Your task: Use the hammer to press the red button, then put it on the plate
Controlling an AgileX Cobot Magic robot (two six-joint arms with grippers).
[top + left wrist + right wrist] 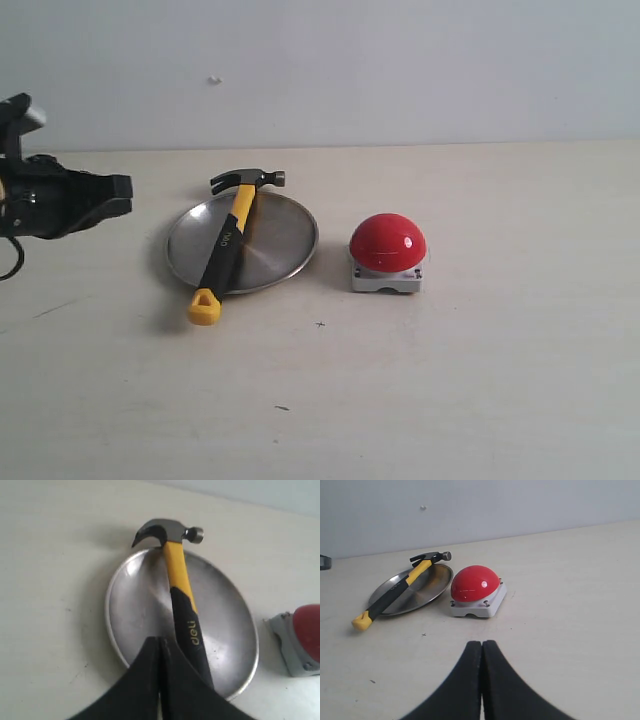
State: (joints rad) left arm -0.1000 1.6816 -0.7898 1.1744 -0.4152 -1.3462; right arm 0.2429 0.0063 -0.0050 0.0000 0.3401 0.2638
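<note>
Evidently the left hand [160, 642] and right hand [481, 645] are pinched closed and empty, since the hammer [228, 243] already lies across the plate [285, 240] at centre-left, yellow loop overhanging onto the surface [450, 380], head at the far rim. The red button [387, 242] sits just right of it. Handle lettering reads "deli".

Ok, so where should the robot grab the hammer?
Probably the black part of the hammer handle, from straight above, with the left end effector closing across it. The handle lies across the plate, slim and clear on both sides.
</note>
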